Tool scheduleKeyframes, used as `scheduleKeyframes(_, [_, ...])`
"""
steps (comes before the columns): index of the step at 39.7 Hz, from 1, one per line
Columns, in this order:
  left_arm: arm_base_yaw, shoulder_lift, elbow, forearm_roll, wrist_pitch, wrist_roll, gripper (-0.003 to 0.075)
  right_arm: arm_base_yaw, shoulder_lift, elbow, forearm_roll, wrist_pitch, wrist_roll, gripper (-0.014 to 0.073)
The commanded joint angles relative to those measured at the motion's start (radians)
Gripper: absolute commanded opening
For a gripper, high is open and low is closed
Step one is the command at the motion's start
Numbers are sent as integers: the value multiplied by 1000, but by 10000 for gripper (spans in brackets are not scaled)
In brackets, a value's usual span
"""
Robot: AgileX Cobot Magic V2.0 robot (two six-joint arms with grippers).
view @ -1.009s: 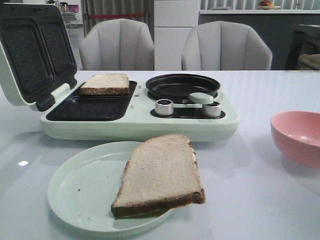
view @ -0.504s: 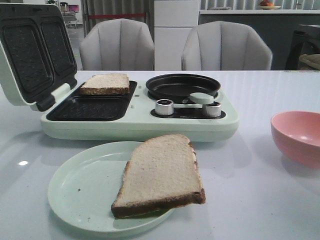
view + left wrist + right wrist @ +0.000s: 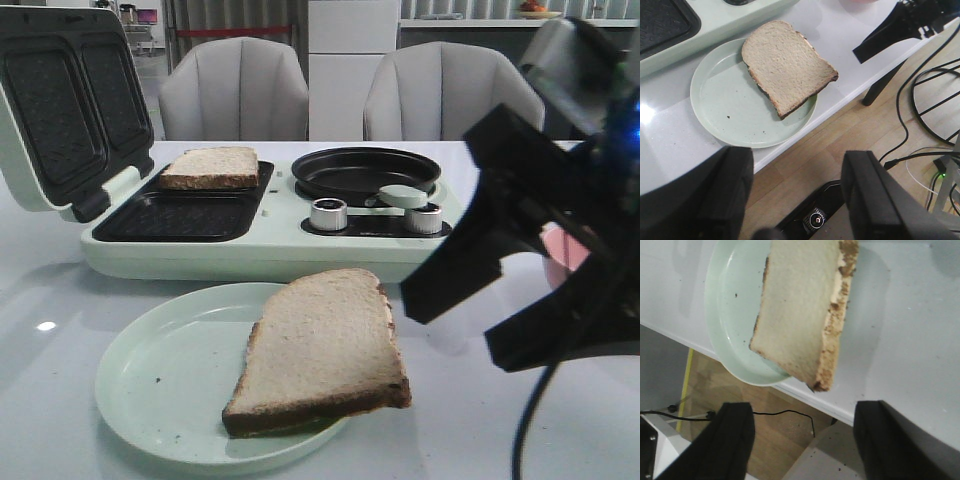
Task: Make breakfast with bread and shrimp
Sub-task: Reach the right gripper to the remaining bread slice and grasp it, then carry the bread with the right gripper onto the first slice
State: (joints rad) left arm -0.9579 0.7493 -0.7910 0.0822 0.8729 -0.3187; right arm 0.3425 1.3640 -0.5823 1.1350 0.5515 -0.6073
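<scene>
One bread slice (image 3: 325, 350) lies on a pale green plate (image 3: 170, 370) near the table's front edge. It also shows in the left wrist view (image 3: 787, 62) and the right wrist view (image 3: 800, 305). A second bread slice (image 3: 210, 167) lies on the back tray of the open sandwich maker (image 3: 280, 250). The shrimp is not in view. My right gripper (image 3: 480, 320) is open and empty, above the table just right of the plate; it is also open in its own view (image 3: 802, 440). My left gripper (image 3: 797, 200) is open and empty, off the table's front edge over the floor.
A black round pan (image 3: 365, 170) and two silver knobs (image 3: 328, 214) are on the maker's right half. Its lid (image 3: 60, 100) stands open at the left. A pink bowl (image 3: 565, 250) at the right is mostly hidden behind my right gripper. Two chairs stand behind the table.
My right gripper has come into the front view from the right and now covers most of the pink bowl. The bread slices and plate have not moved.
</scene>
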Motion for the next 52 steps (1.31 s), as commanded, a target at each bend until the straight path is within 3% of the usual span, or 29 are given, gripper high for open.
scheduleKeyframes(1, [-9,-5,-27,5,-70,2,435,8,52,-71,111,30,-74,549])
scheduleKeyframes(18, [-9,-5,-27,5,-70,2,435,8,295,-227,122,70,-84,542])
scheduleKeyframes(22, [-9,-5,-27,5,-70,2,435,8,325,-248,122,72,-84,489])
scheduleKeyframes(38, [-9,-5,-27,20,-72,2,435,8,324,-255,117,70,-91,104])
scheduleKeyframes(43, [-9,-5,-27,24,-72,2,435,8,244,-255,117,70,-93,54])
scheduleKeyframes(52, [-9,-5,-27,29,-72,2,435,8,95,-309,127,85,-93,52])
